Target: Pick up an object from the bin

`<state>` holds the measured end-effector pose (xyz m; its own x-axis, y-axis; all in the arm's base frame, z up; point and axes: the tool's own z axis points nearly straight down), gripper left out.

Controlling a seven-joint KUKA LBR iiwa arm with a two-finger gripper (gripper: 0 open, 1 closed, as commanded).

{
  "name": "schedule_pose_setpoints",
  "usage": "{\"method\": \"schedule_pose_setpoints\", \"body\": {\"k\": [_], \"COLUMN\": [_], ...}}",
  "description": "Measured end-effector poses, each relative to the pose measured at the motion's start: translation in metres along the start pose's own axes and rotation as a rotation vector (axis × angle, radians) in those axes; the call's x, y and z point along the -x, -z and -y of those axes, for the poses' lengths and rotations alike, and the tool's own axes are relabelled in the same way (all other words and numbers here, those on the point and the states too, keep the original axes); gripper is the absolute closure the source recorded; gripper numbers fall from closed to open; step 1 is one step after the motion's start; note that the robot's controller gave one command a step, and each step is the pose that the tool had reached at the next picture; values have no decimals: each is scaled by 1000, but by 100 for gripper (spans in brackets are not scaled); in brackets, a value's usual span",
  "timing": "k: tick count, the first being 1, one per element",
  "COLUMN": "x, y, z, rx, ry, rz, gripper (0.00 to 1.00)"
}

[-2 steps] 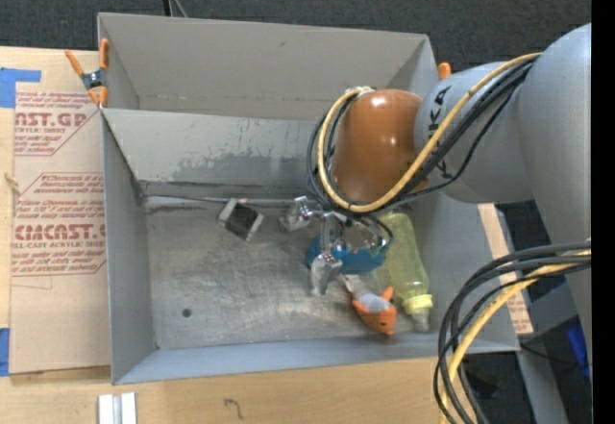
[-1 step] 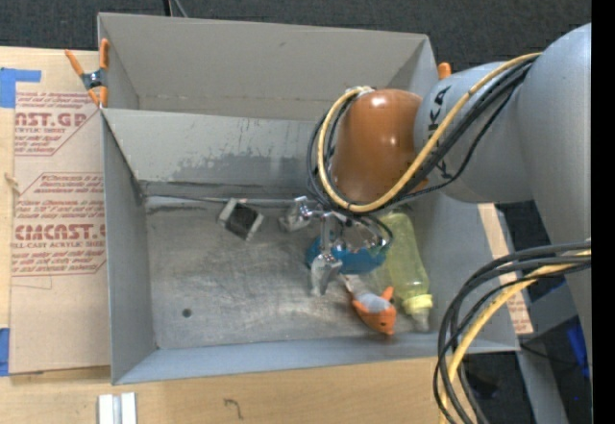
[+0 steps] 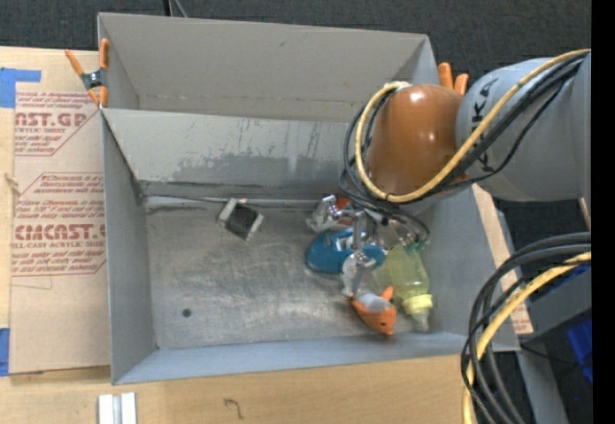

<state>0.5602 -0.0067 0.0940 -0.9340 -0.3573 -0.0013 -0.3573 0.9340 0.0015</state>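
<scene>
The pincer [image 3: 352, 237] is hanging low at the right end of the bin [image 3: 223, 289], under the arm's orange cover [image 3: 413, 138], right over a small cluster of things. Directly beneath it and slightly to its left, a blue rounded thing [image 3: 325, 259] is lying on the floor. The pincer's metal is overlapping it from this angle, so I cannot say whether they are touching. Just right of the pincer a pale yellow-green bottle [image 3: 408, 280] is lying. Just in front, toward the near wall, an orange toy [image 3: 377, 314] is resting against that bottle. Well off to the pincer's left a small grey block [image 3: 240, 218] is lying alone.

Whether the pincer is open or closed I cannot tell, and nothing is showing plainly as gripped. By my reading, the step in hand is the approach, the blue thing being nearest under the pincer. The next move is calling for a straight drop and a clean close on that thing, without snagging the bottle beside it.
</scene>
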Motion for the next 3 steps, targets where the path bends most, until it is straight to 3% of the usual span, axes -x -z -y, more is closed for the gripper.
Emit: {"method": "schedule_pose_setpoints", "body": {"k": [1,2,3], "x": [-21,-21,-23], "y": [-4,-4,13], "z": [29,29,30], "rx": [-2,-2,3], "ry": [-11,-11,44], "rz": [6,6,-6], "gripper": [100,100,100]}}
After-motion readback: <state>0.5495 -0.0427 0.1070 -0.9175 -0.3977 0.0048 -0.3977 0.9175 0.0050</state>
